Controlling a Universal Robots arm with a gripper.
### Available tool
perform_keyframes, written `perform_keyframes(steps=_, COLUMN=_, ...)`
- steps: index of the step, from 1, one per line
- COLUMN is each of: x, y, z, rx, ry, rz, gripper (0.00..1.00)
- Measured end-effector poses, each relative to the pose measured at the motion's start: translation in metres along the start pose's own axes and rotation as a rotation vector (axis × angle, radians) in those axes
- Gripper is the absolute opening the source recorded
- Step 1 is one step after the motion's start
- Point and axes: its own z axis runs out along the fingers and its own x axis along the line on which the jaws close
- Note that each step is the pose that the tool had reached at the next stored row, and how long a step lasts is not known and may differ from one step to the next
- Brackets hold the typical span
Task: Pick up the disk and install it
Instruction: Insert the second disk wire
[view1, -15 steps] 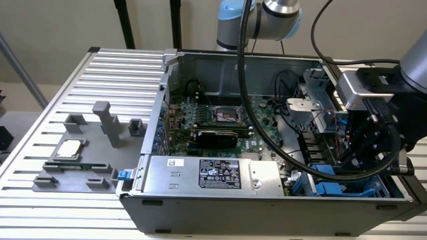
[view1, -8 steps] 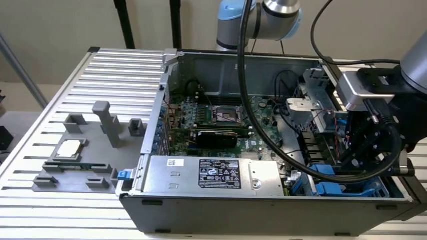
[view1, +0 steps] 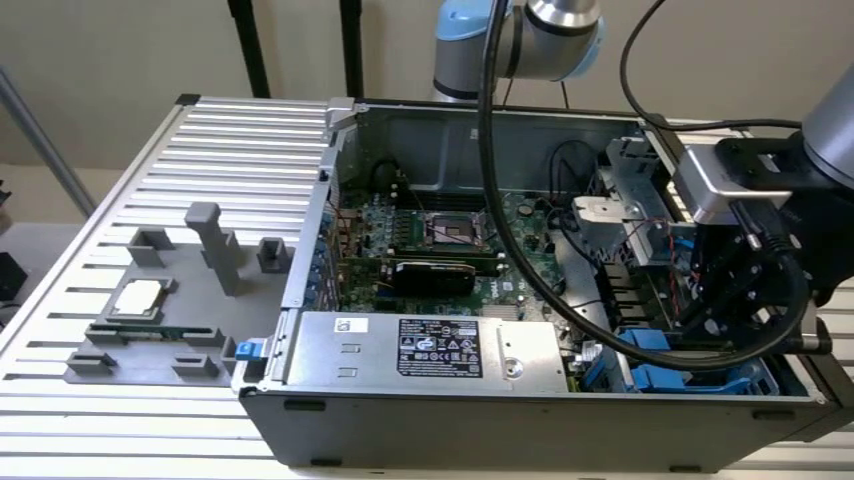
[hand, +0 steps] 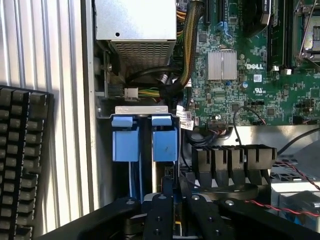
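Open computer case (view1: 307, 180) on a ribbed metal table (view1: 80, 420).
Inside, toward the middle: green motherboard (view1: 441, 240), also across the wrist view (hand: 250, 65). Along the lower front: silver box with black label (view1: 427, 350). At the exterior view's left: grey holder (view1: 200, 250) carrying a small square chip (view1: 138, 298). Far left of the wrist frame: black keyboard (hand: 20, 160).

1. The robot arm (view1: 534, 30) reaches in from above, its cable-draped wrist (view1: 761, 180) angled downward.
2. The black gripper (hand: 175, 210) points straight down, fingers (hand: 159, 215) drawn close together.
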Motion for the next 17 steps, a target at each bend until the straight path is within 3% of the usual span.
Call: perform_keyframes(steps=17, x=0.0012, y=-0.0007, z=0.0008, rx=0.0013, ry=0.0, rz=-0.014, gripper=0.0)
